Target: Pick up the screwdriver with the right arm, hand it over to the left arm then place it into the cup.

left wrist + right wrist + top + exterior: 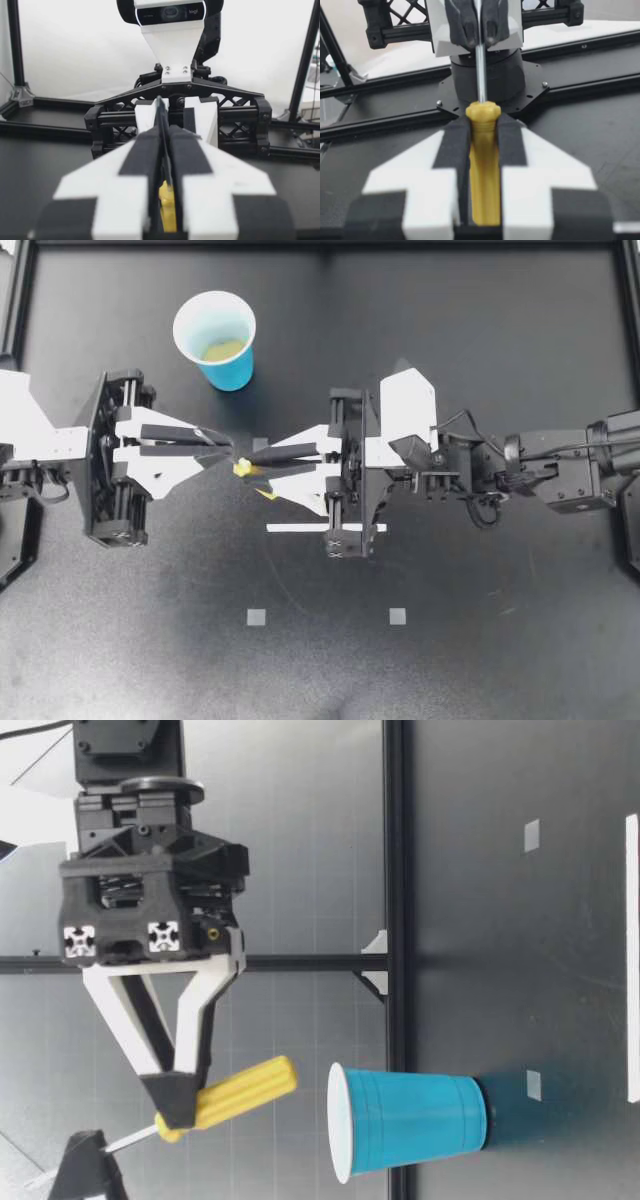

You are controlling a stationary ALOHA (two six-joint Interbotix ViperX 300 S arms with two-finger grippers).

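Right tool [250,462] on yellow-handled screwdriver [240,1092]

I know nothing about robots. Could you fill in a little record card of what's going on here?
stage: handover, in the air above the table
screwdriver: yellow handle, metal shaft, held at both ends
right gripper: shut on the handle
left gripper: shut on the shaft
cup: blue, upright on the table, apart from both grippers
still to do: screwdriver not yet in the cup
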